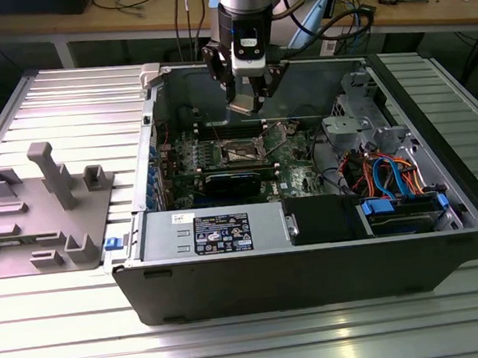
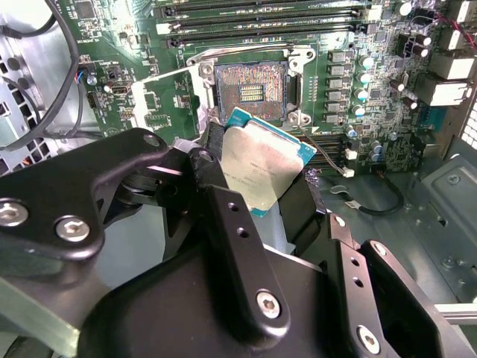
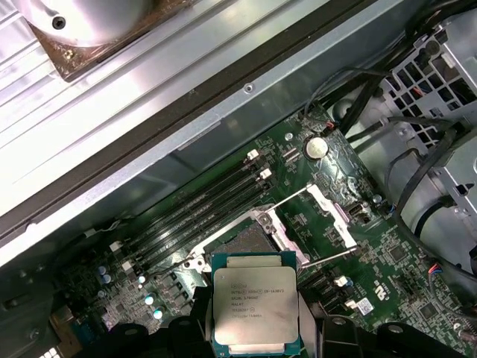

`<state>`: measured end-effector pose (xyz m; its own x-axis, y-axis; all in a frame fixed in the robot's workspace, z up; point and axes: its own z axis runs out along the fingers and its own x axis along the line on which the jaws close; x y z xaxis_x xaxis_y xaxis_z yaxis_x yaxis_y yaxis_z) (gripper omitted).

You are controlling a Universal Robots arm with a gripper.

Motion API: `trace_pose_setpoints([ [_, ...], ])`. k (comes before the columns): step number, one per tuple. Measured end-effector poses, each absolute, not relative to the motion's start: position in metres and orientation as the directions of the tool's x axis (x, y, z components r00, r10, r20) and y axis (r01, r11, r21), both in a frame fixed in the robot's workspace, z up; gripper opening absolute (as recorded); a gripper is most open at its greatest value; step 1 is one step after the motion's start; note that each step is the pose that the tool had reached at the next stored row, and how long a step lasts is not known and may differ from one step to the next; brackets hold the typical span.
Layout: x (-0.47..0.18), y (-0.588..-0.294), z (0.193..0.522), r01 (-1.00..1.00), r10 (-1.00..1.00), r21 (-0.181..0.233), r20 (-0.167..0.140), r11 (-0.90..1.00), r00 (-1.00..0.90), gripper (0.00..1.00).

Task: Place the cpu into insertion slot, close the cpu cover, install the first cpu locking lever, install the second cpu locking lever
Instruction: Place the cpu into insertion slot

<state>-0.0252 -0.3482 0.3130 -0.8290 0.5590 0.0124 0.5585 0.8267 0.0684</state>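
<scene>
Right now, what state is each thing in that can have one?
cpu, held in the air, not yet in the slot.
insertion slot, empty, contacts exposed.
cpu cover, swung open.
gripper, shut on the cpu.
computer case, side open.

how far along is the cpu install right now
Nothing is finished yet. The gripper holds the small flat square silver-grey cpu just short of the square silver-rimmed insertion slot, whose centre is empty. The thin silvery metal frame cpu cover stands open. Seating, closing and locking are all left to do.
</scene>
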Motion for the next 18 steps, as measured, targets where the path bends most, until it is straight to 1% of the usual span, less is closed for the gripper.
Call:
trace_pose_setpoints([
  [18,-0.0252,-0.3482,0.3120,0.566,0.567,0.068,0.012,0.821,-0.824,0.54],
])
